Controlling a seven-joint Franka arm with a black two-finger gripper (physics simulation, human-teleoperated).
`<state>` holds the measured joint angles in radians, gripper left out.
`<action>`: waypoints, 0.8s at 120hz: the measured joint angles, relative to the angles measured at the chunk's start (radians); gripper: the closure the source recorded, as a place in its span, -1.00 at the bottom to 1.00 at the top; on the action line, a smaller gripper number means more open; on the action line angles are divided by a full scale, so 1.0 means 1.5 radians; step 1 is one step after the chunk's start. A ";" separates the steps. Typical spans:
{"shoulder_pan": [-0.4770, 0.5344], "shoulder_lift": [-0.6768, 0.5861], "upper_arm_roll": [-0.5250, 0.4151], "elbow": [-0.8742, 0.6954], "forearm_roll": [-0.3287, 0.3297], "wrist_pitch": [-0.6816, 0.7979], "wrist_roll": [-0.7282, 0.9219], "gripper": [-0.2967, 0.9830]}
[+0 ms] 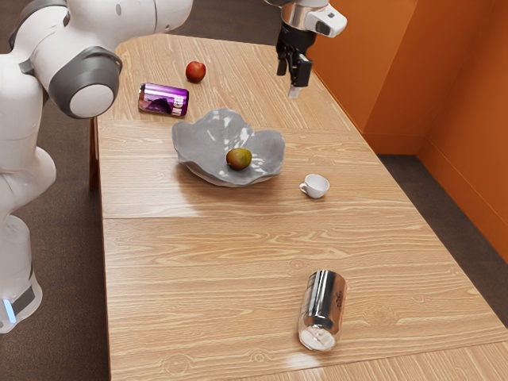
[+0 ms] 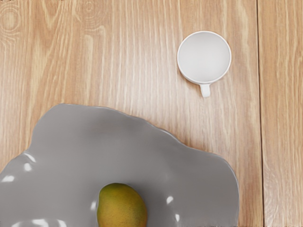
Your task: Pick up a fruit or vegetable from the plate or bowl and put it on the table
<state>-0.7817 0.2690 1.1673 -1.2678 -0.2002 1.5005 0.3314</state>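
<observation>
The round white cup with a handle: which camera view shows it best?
The wrist view shows the round white cup best: large and whole, from above, with rim and handle. The exterior view shows it smaller, upright on the wooden table.

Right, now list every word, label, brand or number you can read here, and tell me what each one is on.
No text can be read for certain.
Purple can: pale lettering near one end, too small to read.
Silver can: dark marking on its side, too small to read.
White cup and grey bowl: no text seen.
</observation>
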 joint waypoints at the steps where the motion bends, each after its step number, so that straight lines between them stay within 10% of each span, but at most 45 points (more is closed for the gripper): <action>1: 0.000 0.000 0.000 0.000 0.000 0.000 0.001 -0.53; 42: 0.018 0.000 -0.004 0.001 -0.007 -0.002 0.040 -0.53; 62: 0.221 0.001 -0.192 0.122 -0.018 -0.028 0.047 -0.53; 96: 0.233 0.004 -0.220 0.117 -0.016 -0.162 -0.030 -0.53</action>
<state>-0.4325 0.2755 0.8371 -1.0930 -0.2249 1.2570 0.2865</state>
